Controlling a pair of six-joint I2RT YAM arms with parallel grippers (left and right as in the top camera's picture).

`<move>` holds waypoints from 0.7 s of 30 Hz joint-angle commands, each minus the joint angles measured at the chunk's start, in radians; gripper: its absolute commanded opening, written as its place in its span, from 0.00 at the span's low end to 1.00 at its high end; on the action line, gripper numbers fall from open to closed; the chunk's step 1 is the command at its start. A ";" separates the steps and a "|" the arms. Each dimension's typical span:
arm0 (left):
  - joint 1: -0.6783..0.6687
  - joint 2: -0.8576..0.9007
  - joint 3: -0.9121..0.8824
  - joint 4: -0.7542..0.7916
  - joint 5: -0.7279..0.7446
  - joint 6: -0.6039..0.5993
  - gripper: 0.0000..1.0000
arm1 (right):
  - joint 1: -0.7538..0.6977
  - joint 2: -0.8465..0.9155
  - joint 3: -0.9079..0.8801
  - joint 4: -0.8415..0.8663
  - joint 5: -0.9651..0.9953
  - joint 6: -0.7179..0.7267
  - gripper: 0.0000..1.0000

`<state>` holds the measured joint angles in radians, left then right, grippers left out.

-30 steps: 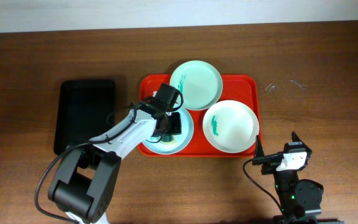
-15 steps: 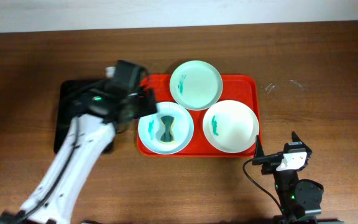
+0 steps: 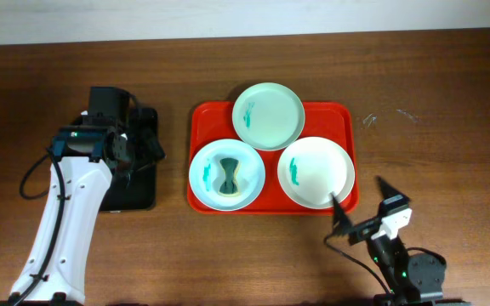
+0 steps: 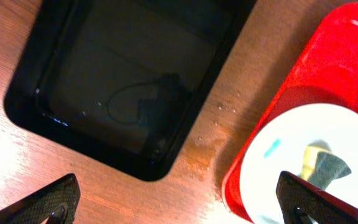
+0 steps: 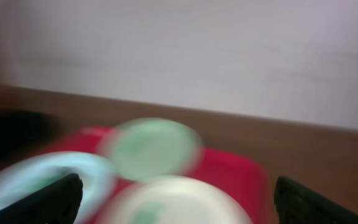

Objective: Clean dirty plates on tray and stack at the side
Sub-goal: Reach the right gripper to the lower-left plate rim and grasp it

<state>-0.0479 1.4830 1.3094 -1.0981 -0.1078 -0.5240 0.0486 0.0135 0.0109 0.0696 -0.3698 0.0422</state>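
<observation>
Swung clear of the red tray (image 3: 334, 119), the left claw (image 4: 179, 202) now hangs wide open over the black tray (image 4: 123, 81), just left of the nearest plate (image 3: 207, 174), where a sponge (image 3: 228, 174) lies. That plate, the white plate (image 3: 316, 172) and a green plate (image 3: 268, 116) sit on the red tray, teal smears showing. The right claw (image 3: 360, 200), newly tilted, gapes beside the white plate above the counter (image 3: 449, 102).

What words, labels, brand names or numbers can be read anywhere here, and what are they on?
No readable text in any view.
Large red rectangular plastic tray: blank.
Mint-green round plate at the tray's back, pale round plate holding a sponge, white round plate: teal smears only, no writing.
Narrow black plastic tray: blank.
Right wrist view: too blurred to tell.
</observation>
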 commanded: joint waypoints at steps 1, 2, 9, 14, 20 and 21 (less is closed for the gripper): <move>0.002 0.000 -0.007 -0.011 0.019 0.005 0.99 | 0.004 -0.010 -0.005 0.185 -0.499 0.110 0.99; 0.002 0.000 -0.007 -0.014 0.019 0.004 0.99 | 0.003 -0.010 -0.005 0.336 -0.585 0.122 0.99; 0.002 0.000 -0.007 -0.016 0.019 0.005 0.99 | 0.002 -0.005 0.129 0.743 -0.231 0.332 0.98; 0.002 0.000 -0.007 -0.018 0.018 0.005 0.99 | 0.003 0.191 0.652 -0.195 -0.190 0.041 0.98; 0.002 0.000 -0.007 -0.018 0.018 0.005 0.99 | 0.003 0.623 1.133 -0.826 -0.433 -0.045 0.98; 0.002 0.000 -0.007 -0.018 0.018 0.005 0.99 | 0.003 0.684 1.181 -0.892 -0.528 -0.040 0.98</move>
<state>-0.0483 1.4830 1.3052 -1.1152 -0.0929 -0.5240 0.0486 0.5400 1.0687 -0.7136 -0.6632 0.0391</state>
